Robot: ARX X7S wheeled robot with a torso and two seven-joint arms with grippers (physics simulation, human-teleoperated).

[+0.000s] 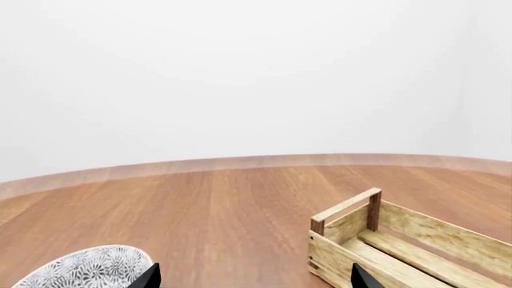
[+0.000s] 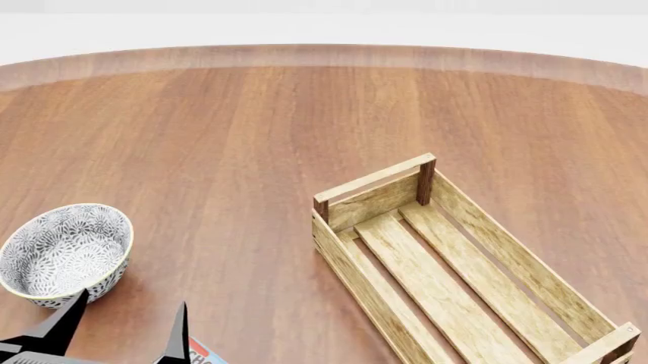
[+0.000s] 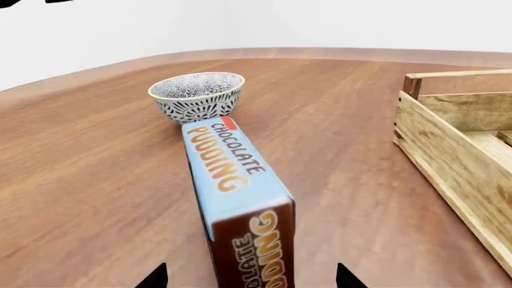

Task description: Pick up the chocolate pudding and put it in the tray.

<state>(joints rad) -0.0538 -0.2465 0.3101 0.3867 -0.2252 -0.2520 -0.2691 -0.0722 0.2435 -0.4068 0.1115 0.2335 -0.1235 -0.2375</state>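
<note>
Chocolate pudding carton (image 3: pixel 236 195) lies flat on the round wooden table (image 2: pixel 253 129), light-blue printed face up, close to the near edge. Its far, red-cornered end sits clear of the patterned bowl (image 3: pixel 196 94), bare table between them. In the head view only that red corner (image 2: pixel 202 353) shows, at the near edge.

Right gripper (image 3: pixel 249 277): jaws spread, dark fingertips (image 3: pixel 153 277) either side of the carton's near end, with a gap on each side. Not gripping.

Left gripper (image 2: pixel 127 341): fingers apart, holding nothing, low at the near-left edge just in front of the bowl. In its wrist view, the fingertips (image 1: pixel 148 277) frame bare table between bowl rim (image 1: pixel 88 267) and tray end (image 1: pixel 352 234).

Slatted wooden tray (image 2: pixel 369 288) sits toward the near-right edge, running diagonally, nothing in the part that shows. Well apart from the carton, bare table between.
</note>
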